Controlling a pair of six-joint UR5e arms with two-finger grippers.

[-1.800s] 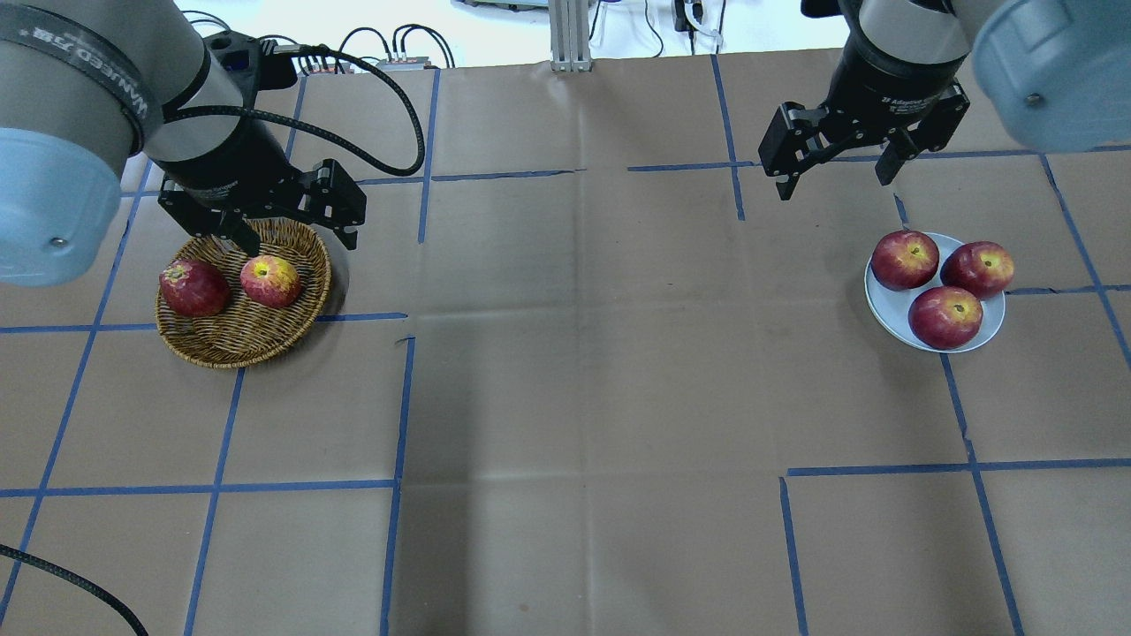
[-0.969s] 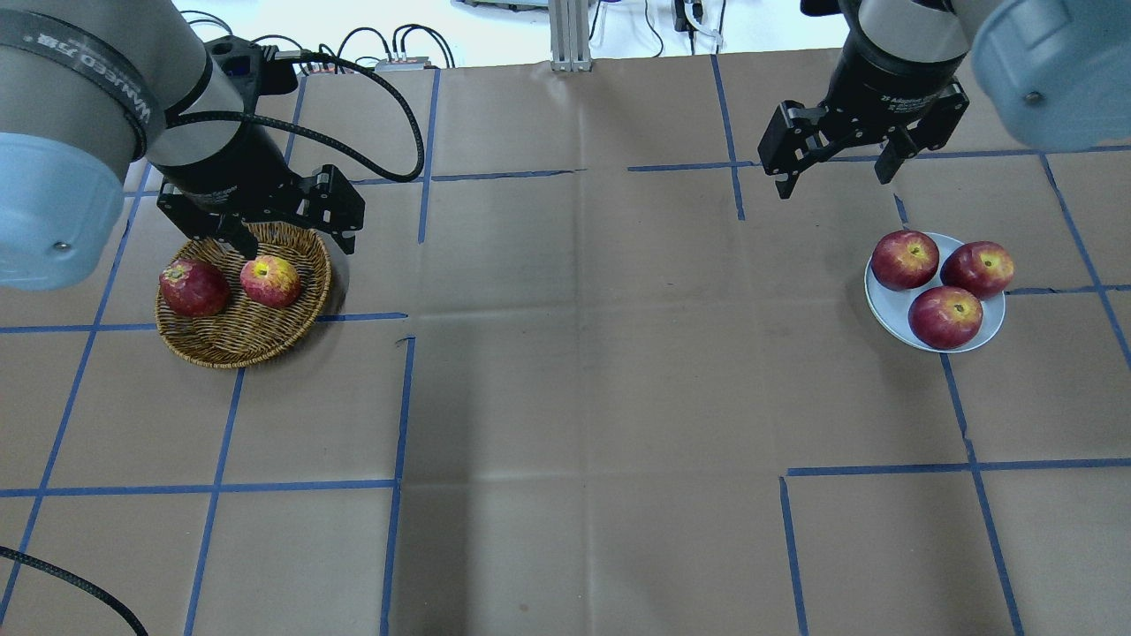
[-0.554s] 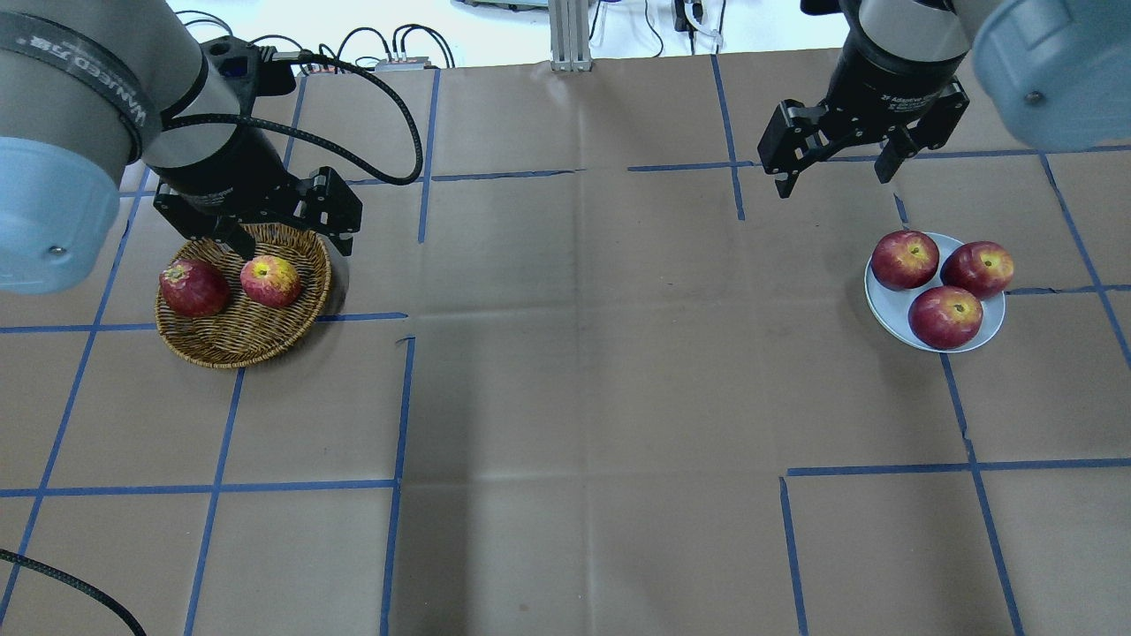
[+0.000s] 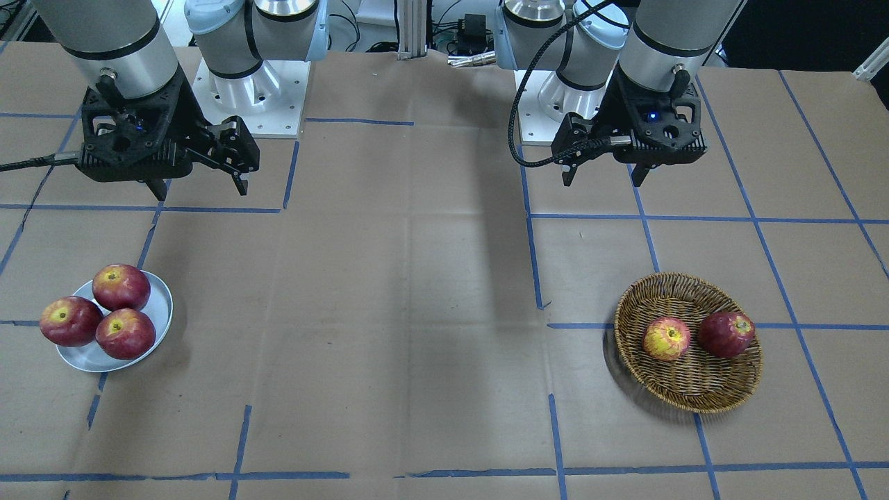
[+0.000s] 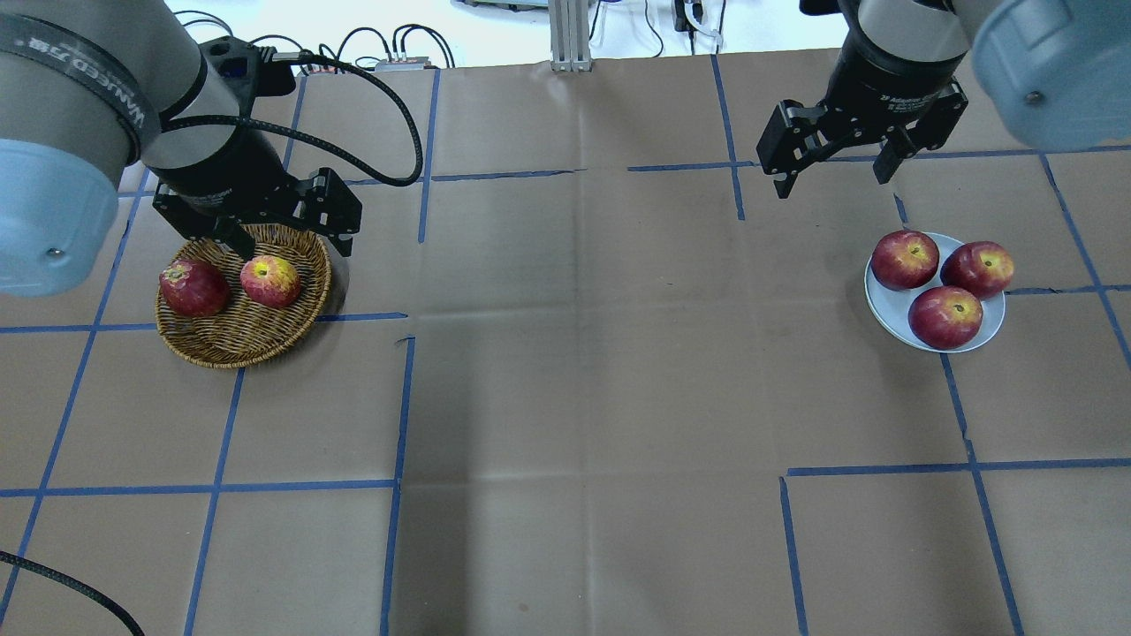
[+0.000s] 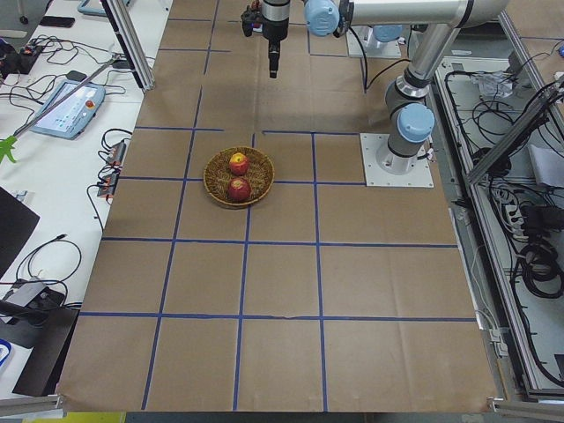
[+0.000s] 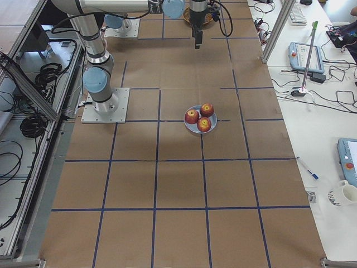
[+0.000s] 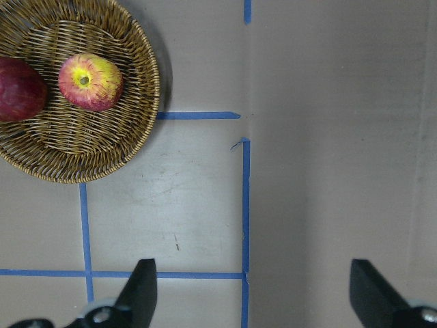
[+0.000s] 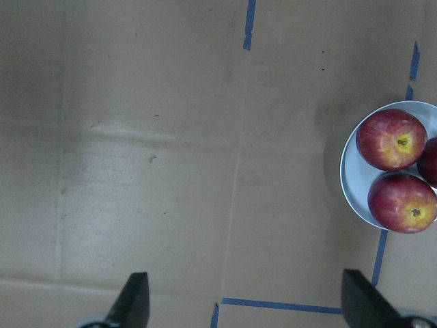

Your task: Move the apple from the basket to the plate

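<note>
The paler yellow-red apple (image 5: 270, 281) lies in the wicker basket (image 5: 239, 349) at the table's left, beside a dark red apple (image 5: 193, 287). It also shows in the front view (image 4: 666, 338) and the left wrist view (image 8: 90, 82). My left gripper (image 5: 296, 247) is open and empty, raised above the table by the basket's far rim. The grey plate (image 5: 892, 309) sits at the right and holds three dark red apples. My right gripper (image 5: 832, 183) is open and empty, raised behind and left of the plate (image 9: 351, 184).
Brown paper with blue tape lines covers the table. A black cable loops from my left wrist (image 5: 389, 106). The arm bases (image 4: 243, 83) stand at the table's far side in the front view. Bare paper lies between basket and plate.
My left gripper has barely moved above the basket's far rim, still open. The right arm and all apples have not moved.
</note>
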